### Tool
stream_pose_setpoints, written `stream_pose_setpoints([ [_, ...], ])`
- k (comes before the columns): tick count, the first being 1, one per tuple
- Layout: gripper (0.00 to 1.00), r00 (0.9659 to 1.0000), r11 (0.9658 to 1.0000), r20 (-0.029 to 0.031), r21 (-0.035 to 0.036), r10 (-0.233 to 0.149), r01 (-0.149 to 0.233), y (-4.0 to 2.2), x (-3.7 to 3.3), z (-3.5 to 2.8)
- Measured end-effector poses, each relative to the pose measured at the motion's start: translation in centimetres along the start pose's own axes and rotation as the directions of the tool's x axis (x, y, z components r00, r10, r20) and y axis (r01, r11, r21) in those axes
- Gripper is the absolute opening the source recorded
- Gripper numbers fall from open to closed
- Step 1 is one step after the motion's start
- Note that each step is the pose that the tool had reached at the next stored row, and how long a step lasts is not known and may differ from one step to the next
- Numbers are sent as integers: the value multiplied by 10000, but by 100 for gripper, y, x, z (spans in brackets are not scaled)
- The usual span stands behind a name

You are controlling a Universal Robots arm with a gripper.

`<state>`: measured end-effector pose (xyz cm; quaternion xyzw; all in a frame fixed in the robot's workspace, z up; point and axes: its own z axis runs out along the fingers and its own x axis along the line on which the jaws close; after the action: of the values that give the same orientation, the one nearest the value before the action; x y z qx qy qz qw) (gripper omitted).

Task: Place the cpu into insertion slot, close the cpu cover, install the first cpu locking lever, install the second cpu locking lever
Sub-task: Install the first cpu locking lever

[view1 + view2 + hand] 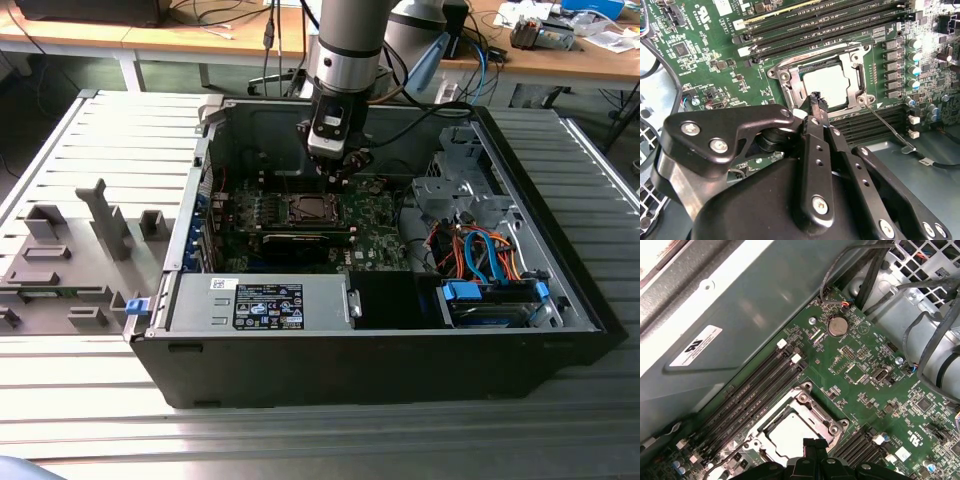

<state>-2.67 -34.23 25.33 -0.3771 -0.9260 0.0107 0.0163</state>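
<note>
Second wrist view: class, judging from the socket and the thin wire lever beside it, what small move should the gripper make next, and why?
Probably shift the gripper sideways toward the wire lever. The cpu is seated and the cpu cover lies flat around it, yet the lever angles outward, seemingly unlatched.

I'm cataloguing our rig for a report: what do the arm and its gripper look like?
The arm is a round silver-grey tube, darker at the wrist. The gripper is matte black: broad linkage plates studded with silver screw heads, tapering into two slim fingers with narrow tips.
</note>
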Motion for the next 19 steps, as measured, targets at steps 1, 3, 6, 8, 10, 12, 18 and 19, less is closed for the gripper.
stream_pose_setpoints([
  [1,11,10000,10000,0,0,-11,11,0,0,0],
  [3,11,10000,10000,2,0,-40,40,0,0,0],
  [6,11,10000,10000,3,2,-91,91,0,0,0],
  [8,11,9999,9999,4,3,-116,116,0,0,0],
  [10,11,9999,9999,5,3,-151,151,0,0,0],
  [12,11,9998,9998,6,4,-173,173,0,0,0],
  [18,11,9996,9996,9,5,-265,265,0,0,0],
  [19,11,9996,9996,9,6,-274,274,0,0,0],
])
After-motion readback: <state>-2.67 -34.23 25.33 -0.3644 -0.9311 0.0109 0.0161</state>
